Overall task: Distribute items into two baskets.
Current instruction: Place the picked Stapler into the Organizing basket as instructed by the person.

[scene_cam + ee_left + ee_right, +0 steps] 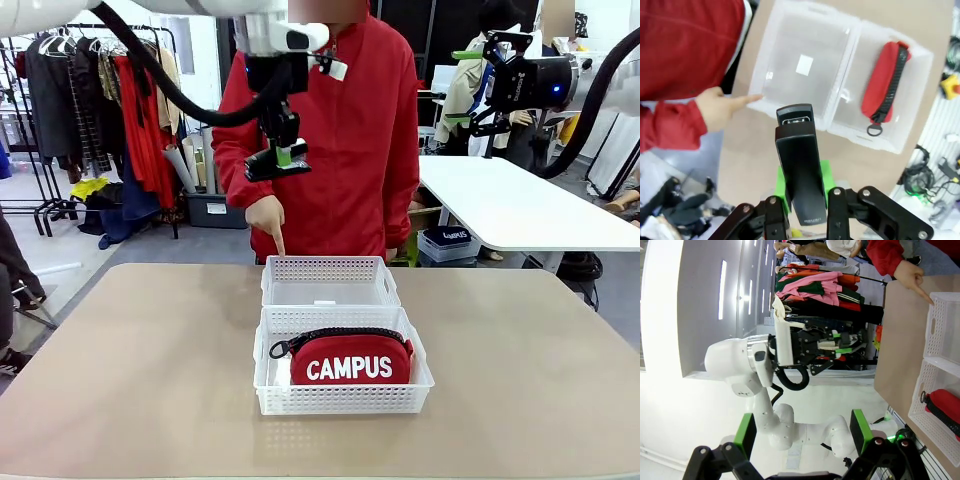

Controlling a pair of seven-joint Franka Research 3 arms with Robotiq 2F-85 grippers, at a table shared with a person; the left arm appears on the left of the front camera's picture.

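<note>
The left arm's jaws pinch a small black stapler [799, 160] around its middle, roughly level, high over the left edge of the far, empty white lattice-sided plastic basket [328, 270]. A person's hand [266, 215] points a finger at that basket's far left corner. Against its near side a matching white basket [340, 400] on the beige desk [130, 380] holds the red fabric "CAMPUS" zip pouch [350, 362]. The right arm's jaws stand spread and empty, raised well to the right. Best approach: shift over the empty basket's bare middle, clear of the finger, descend inside its walls, then release low so the stapler doesn't bounce.
</note>
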